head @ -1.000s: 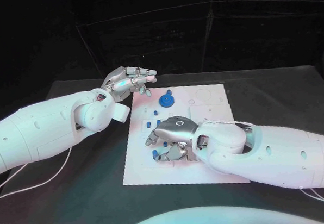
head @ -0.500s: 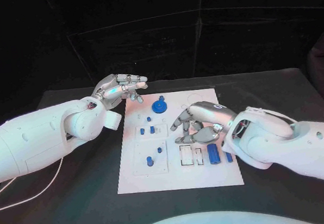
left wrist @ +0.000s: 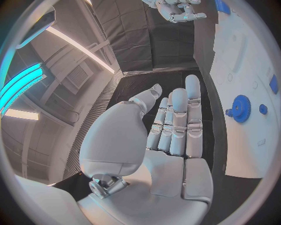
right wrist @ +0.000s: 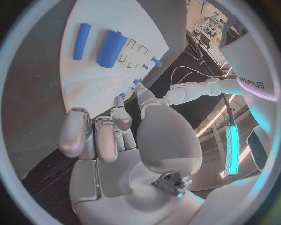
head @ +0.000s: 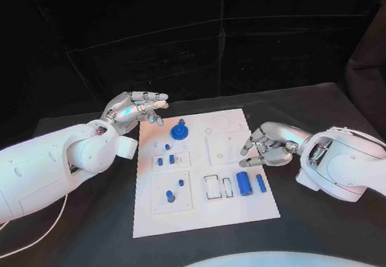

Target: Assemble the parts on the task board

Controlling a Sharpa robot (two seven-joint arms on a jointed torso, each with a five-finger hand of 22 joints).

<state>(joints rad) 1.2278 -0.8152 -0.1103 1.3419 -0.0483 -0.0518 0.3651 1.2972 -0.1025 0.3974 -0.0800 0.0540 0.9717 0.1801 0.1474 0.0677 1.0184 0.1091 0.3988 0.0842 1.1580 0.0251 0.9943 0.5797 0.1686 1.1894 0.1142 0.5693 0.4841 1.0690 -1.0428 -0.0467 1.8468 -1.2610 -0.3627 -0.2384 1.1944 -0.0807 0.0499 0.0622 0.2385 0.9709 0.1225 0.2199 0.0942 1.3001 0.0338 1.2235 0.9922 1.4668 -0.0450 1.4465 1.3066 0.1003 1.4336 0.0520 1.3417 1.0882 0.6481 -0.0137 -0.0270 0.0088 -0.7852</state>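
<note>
On the black table (head: 75, 251) the white task board (head: 207, 213) lies lengthwise between the two arms, its small blue parts spread over it. Near the far edge sits a blue gear (head: 180, 132) — the left wrist view shows it as a toothed disc (left wrist: 240, 108) lying flat on the board, just beyond that hand's fingertips but not touching them. The left hand (head: 136, 108) hovers off the board's far left corner, above the table and beside the gear; its fingers (left wrist: 178, 117) lie straight and close together with the thumb apart, and nothing is held in it. Toward the near half of the board, a thick blue cylinder (head: 243, 183) lies beside a thinner blue pin (head: 260, 183), both to the right of two small white rectangular slots (head: 213, 186). The right wrist view shows the same pair, the cylinder (right wrist: 110, 48) and the pin (right wrist: 81, 41), lying side by side on the white surface, well clear of the hand. The right hand (head: 268, 146) sits at the board's right edge, just beyond the cylinder and pin — its fingers (right wrist: 96, 138) are curled loosely inward toward the palm with nothing between them. Smaller blue pegs (head: 170, 195) stand in the board's left half, nearer the left arm than the right.
</note>
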